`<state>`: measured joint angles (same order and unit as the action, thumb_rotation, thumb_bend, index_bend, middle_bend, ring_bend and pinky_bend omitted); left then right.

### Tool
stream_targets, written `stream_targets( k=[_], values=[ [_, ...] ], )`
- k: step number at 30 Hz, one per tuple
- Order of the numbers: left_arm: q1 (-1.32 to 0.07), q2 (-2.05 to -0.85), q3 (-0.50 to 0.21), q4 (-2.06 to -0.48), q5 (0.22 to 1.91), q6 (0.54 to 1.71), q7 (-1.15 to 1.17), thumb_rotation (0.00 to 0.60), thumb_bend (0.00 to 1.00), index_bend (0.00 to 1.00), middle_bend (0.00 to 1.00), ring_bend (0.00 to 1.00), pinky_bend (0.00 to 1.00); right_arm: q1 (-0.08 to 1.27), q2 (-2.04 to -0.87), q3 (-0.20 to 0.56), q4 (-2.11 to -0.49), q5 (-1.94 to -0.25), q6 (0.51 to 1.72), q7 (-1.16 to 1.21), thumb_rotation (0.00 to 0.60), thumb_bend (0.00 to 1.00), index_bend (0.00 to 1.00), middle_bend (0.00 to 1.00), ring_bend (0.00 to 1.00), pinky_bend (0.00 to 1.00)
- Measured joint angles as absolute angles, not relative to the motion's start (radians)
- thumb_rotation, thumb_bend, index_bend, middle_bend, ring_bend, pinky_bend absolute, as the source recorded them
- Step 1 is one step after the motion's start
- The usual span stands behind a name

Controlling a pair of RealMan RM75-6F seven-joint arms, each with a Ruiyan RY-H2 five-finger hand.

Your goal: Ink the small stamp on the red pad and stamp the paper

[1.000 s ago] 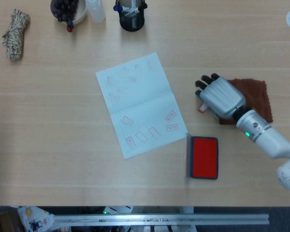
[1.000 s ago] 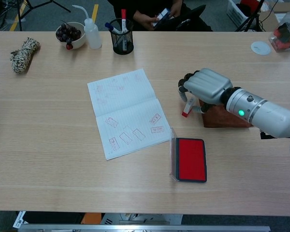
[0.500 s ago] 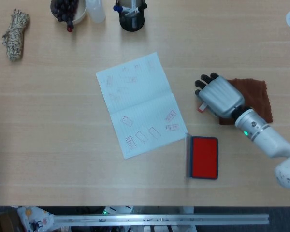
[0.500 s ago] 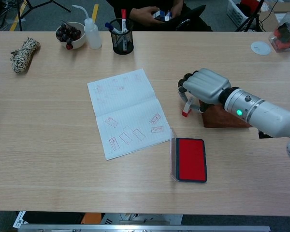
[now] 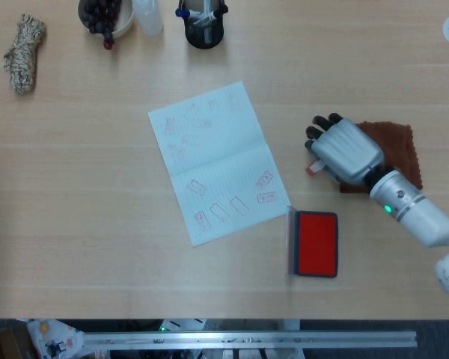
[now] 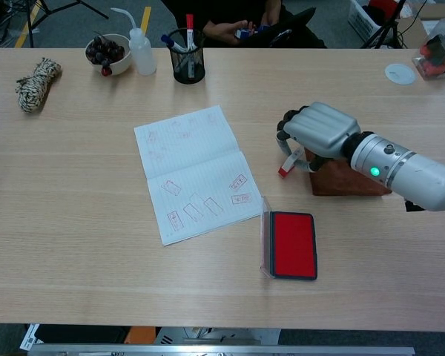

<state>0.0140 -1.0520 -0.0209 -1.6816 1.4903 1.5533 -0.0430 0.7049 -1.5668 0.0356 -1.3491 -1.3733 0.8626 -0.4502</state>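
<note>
My right hand (image 5: 343,148) (image 6: 317,127) hovers at the left edge of a brown cloth, its fingers curled around the small stamp (image 6: 286,162) (image 5: 312,170), a white piece with a red tip that sticks out below the fingers. The stamp sits just above the table. The red ink pad (image 5: 316,244) (image 6: 292,244) lies open in front of the hand, its clear lid (image 6: 265,236) standing up on the left side. The lined paper (image 5: 217,160) (image 6: 196,170), marked with several red stamp prints, lies to the left of the hand. My left hand is out of both views.
The brown cloth (image 5: 393,146) (image 6: 348,179) lies under my right forearm. At the far edge stand a black pen cup (image 6: 187,59), a squeeze bottle (image 6: 140,50) and a bowl of dark fruit (image 6: 107,50). A coil of rope (image 6: 33,84) lies far left.
My right hand has shifted slightly to the right and lifted a little, and the stamp has come with it.
</note>
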Motion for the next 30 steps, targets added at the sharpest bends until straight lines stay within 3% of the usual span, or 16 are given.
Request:
stream_targets(
  k=[13,22,30],
  values=[
    [0.008,-1.052,-0.014,-1.701,1.503,1.543,-0.007,0.6,0.26,0.07,0.04,0.12,0.18,0.653,-1.309,-0.065,-1.648,-1.508,0.927,-0.431,0.6,0.34,0.63,0.43,0.25,0.29],
    [0.011,-1.05,-0.008,-1.711,1.508,1.543,0.002,0.6,0.26,0.07,0.04,0.12,0.18,0.625,-1.321,-0.14,-1.664,-1.618,0.935,-0.444,0.6,0.34,0.64,0.45,0.26,0.29],
    [0.016,-1.049,-0.004,-1.705,1.507,1.545,-0.008,0.6,0.26,0.07,0.04,0.12,0.18,0.619,-1.372,-0.15,-1.636,-1.637,0.915,-0.462,0.6,0.34,0.64,0.46,0.27,0.29]
  ],
)
